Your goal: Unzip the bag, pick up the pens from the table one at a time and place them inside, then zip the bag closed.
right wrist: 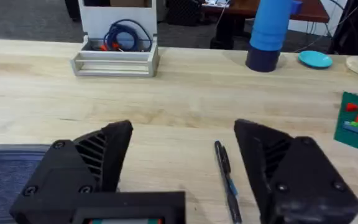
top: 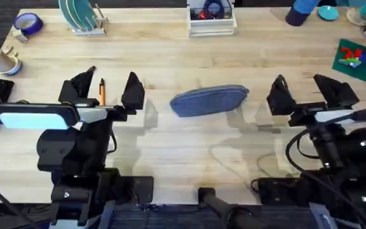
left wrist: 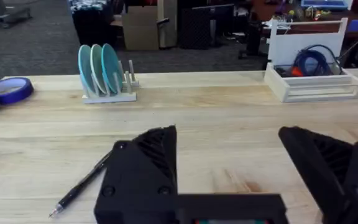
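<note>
The grey-blue bag point(top: 210, 100) lies lengthwise at the middle of the table point(top: 170, 146), and its end shows in the right wrist view point(right wrist: 5, 171). My left gripper point(top: 107, 92) is open to the bag's left, with an orange pen point(top: 101, 91) on the wood between its fingers. Just outside one left finger lies a dark pen point(left wrist: 82, 183). To the bag's right my right gripper point(top: 307, 95) is open and holds nothing. A dark pen with blue marks point(right wrist: 227, 180) lies between its fingers point(right wrist: 86, 165).
Along the far edge stand a rack of teal plates point(top: 81, 16), a white tray with cables point(top: 211, 19) and a blue cup point(top: 300, 11). A blue tape roll point(top: 27, 24) sits far left. A green brick plate point(top: 361, 57) lies far right.
</note>
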